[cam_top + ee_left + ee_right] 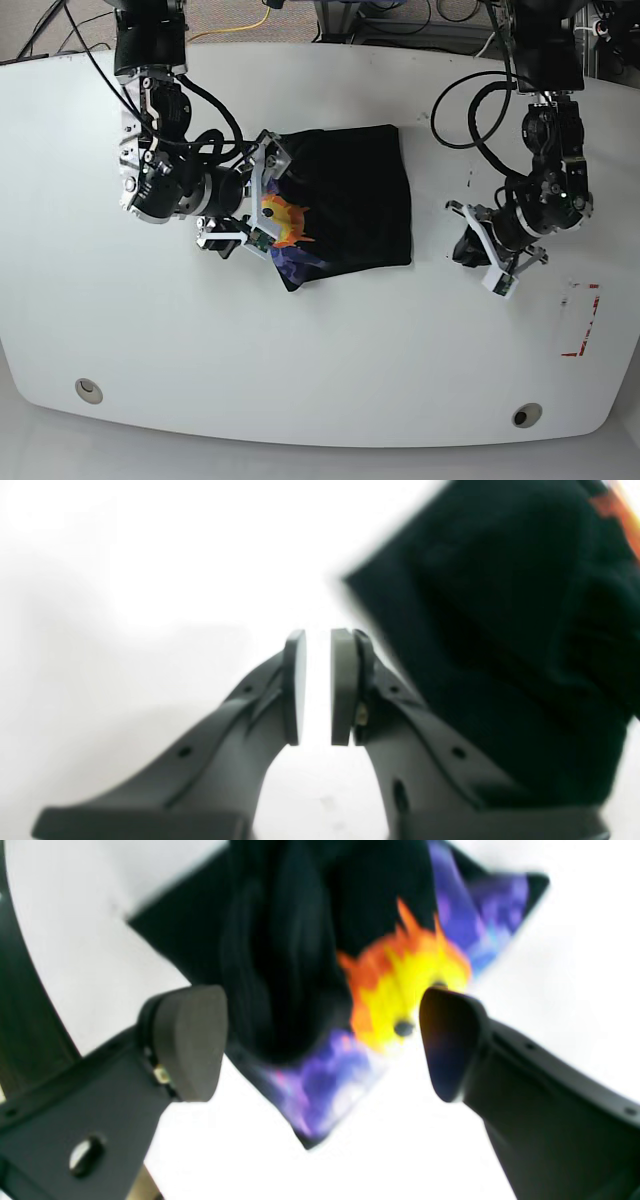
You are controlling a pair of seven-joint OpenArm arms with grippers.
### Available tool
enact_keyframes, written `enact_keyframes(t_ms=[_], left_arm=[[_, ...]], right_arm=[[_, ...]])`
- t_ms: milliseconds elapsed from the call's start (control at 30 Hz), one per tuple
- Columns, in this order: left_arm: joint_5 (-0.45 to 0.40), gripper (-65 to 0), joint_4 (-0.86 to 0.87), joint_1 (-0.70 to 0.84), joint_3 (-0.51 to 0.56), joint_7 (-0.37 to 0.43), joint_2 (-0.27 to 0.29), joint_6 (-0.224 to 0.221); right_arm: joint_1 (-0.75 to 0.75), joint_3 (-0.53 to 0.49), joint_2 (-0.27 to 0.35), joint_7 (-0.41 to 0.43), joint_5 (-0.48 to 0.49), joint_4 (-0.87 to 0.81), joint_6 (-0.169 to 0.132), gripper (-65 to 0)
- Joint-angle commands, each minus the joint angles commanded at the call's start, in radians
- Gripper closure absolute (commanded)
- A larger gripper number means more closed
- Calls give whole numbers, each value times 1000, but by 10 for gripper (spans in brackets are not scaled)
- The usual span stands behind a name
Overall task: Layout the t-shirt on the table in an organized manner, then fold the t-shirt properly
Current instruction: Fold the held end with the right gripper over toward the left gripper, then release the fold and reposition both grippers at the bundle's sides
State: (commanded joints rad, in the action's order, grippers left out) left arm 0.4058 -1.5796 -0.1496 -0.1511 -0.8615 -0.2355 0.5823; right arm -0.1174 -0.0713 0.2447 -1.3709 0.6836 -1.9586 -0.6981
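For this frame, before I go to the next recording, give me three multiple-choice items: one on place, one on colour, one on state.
1. Where does the t-shirt lie on the table?
A. beside the right tool
B. over the red dashed mark
C. on a grommet hole

2. Which colours show in the shirt's print?
A. green, white
B. orange, yellow, purple
C. pink only

3. How is the left tool?
A. clamped on fabric
B. nearly closed, holding nothing
C. out of view

Answers: A, the base view shows it by the right tool; B, seen in the right wrist view; B, bare table shows through the slim gap.
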Motion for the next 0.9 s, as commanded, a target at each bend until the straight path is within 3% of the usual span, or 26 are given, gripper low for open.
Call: enact_keyframes(t_ms=[167,400,600,900], left_arm=[[-2,-68,6,3,-5,2,-18,0],[-3,-68,0,29,-6,2,-20,0],[-5,-68,6,32,-6,2,-20,0],[-5,-68,6,44,-6,3,-20,0]], right_arm=[[2,-3,77,0,2,0,0,-575],[40,-8,121,0,2,0,0,-575],[64,-9,112,0,2,0,0,-575],[68,-43,51,0,-5,3,0,-575]])
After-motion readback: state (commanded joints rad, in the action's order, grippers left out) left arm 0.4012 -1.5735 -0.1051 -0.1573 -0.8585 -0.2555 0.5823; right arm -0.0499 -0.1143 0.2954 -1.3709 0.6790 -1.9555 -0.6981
